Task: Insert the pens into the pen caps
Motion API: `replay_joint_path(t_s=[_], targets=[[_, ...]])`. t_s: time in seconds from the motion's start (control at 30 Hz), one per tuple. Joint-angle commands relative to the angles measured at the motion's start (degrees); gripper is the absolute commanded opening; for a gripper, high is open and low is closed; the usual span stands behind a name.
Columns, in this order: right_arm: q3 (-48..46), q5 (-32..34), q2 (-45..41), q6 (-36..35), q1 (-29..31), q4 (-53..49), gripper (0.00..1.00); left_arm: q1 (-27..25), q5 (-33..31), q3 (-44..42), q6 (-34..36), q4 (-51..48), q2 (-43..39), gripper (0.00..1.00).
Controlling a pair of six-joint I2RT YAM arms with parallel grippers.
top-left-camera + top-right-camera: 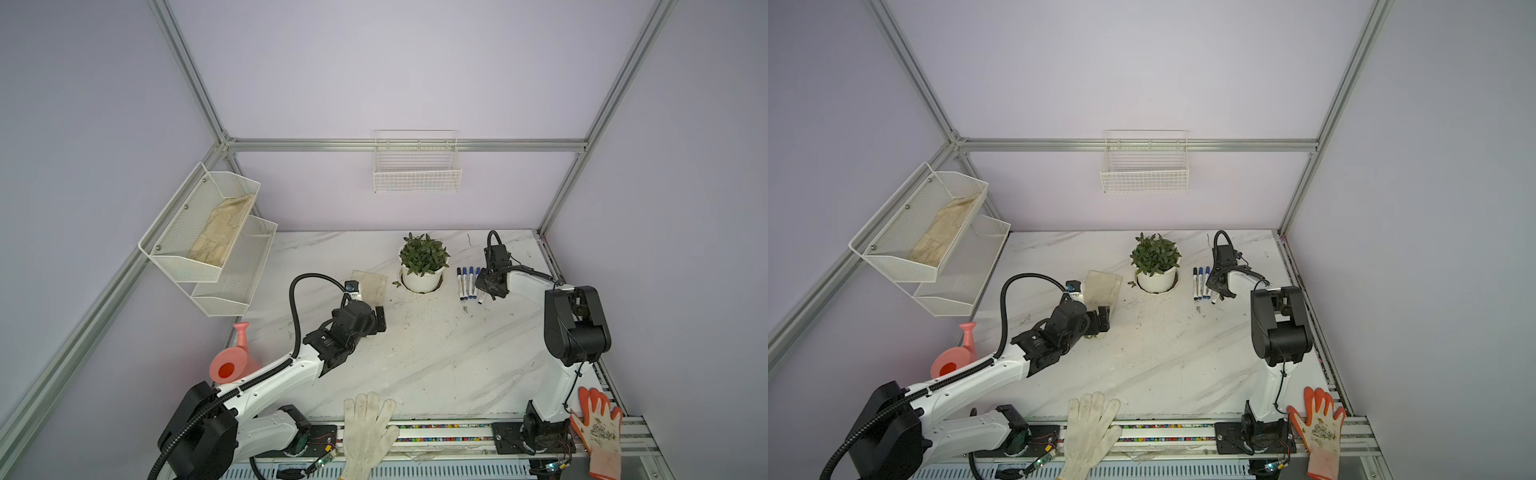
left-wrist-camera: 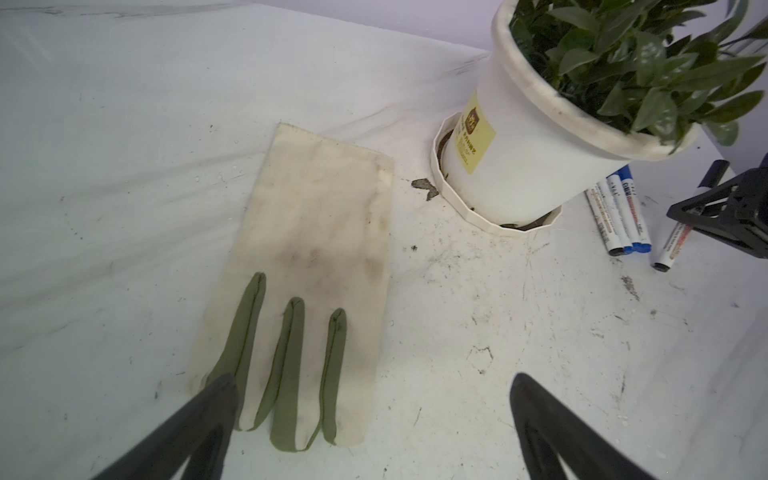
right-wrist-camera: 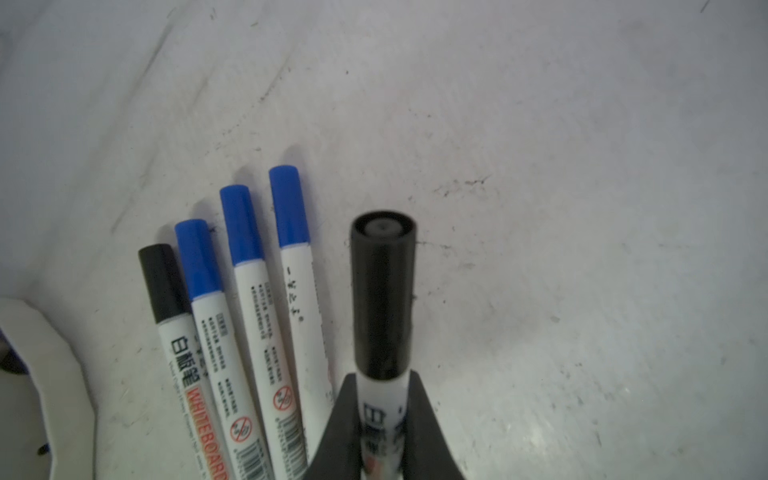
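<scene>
Pen with black cap [image 3: 382, 299] tight in right claw [image 3: 382, 386] (four capped pens [image 3: 249, 299] alongside); left claw [image 2: 374, 382] wide apart, empty.

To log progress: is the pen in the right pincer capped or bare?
Capped: a black cap sits on the pen gripped by the shut right pincer.

Pale lilac walls [image 1: 374, 75], edged by aluminium rails [image 1: 407, 145], enclose a white marble-patterned counter [image 1: 436, 353]; a wire basket [image 1: 417, 180] hangs at the back, a mesh shelf [image 1: 232, 286] left.
</scene>
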Motion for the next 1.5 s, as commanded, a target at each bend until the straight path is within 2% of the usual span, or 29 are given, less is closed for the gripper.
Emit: replay_joint_path(t_s=[0.0,0.2,0.37,0.53,0.63,0.7,0.77,0.8,0.87,0.9,0.93,0.97,1.03,1.1,1.2,1.23,1.3,1.37,1.4,1.47], targets=[[1.51,4.77,3.0,-1.82,-0.84,-1.98,0.03,0.54,-3.4,0.23,-1.65,-1.52,-2.04,1.0],[0.49,-1.16,5.57,-2.29,-0.85,3.4,0.11,1.01,-4.23,0.06,-1.52,-2.44,-2.67,1.0],[-1.51,-4.79,3.81,-0.86,-0.85,6.63,0.24,1.5,-4.86,-0.03,-1.18,-2.66,-2.84,1.0],[-4.57,-5.58,-2.82,0.86,-0.89,8.21,0.41,2.05,-6.55,-0.16,0.39,-2.07,-3.33,1.0],[-6.15,-3.55,-8.58,2.01,-0.85,8.45,0.47,2.87,-8.09,-0.12,1.85,-1.88,-3.84,1.0],[-8.33,-1.13,-13.66,2.32,-0.89,10.73,0.48,3.88,-9.71,-0.03,3.76,-1.62,-4.45,1.0],[-13.06,3.1,-19.77,2.61,-0.85,16.54,0.48,5.37,-12.53,0.32,6.33,-1.66,-5.15,1.0],[-16.32,7.3,-23.36,1.92,-0.85,20.68,0.49,6.41,-14.21,0.69,7.9,-1.62,-5.46,1.0],[-24.23,13.55,-29.52,-1.47,-0.77,33.82,0.49,8.89,-18.15,1.06,10.45,-1.4,-5.74,1.0],[-29.49,17.08,-31.73,-3.39,-0.71,42.36,0.56,10.27,-20.02,1.03,11.88,-0.69,-5.79,1.0],[-34.69,19.89,-33.93,-6.24,-0.69,51.46,0.85,11.79,-21.69,0.79,13.14,0.24,-5.7,1.0],[-38.38,20.87,-34.49,-10.01,-0.72,58.08,0.97,13.26,-23.01,0.52,14.4,1.33,-5.5,1.0],[-41.51,22.13,-32.48,-17.84,-0.53,63.33,0.97,16.21,-26.2,-0.38,15.47,3.07,-5.0,1.0],[-42.05,24.99,-27.86,-19.65,-0.32,64.26,0.97,18.77,-27.03,-1.76,16.73,5.1,-4.41,1.0],[-47.05,24.71,-19.56,-25.73,-0.14,82.87,0.97,21.18,-27.16,-4.57,21.36,10.86,-2.01,1.0],[-46.83,24.97,-18.07,-27.83,0.01,85.58,0.97,22.02,-27.0,-5.05,21.67,12.14,-0.69,1.0],[-45.61,16.78,-18.35,-27.72,0.11,81.2,0.97,23.66,-26.12,-5.72,20.95,14.39,2.24,1.0],[-49.63,3.41,-18.64,-33.29,0.12,90.03,0.97,24.79,-25.18,-7.33,21.33,18.72,5.04,1.0],[-51.63,-1.93,-18.35,-33.12,0.12,93.76,0.97,24.99,-24.82,-8.29,22.47,21.76,6.0,1.0],[-55.64,-6.24,-10.53,-36.42,0.36,109.01,0.97,25.1,-23.95,-11.25,25.88,29.67,7.68,1.0]])
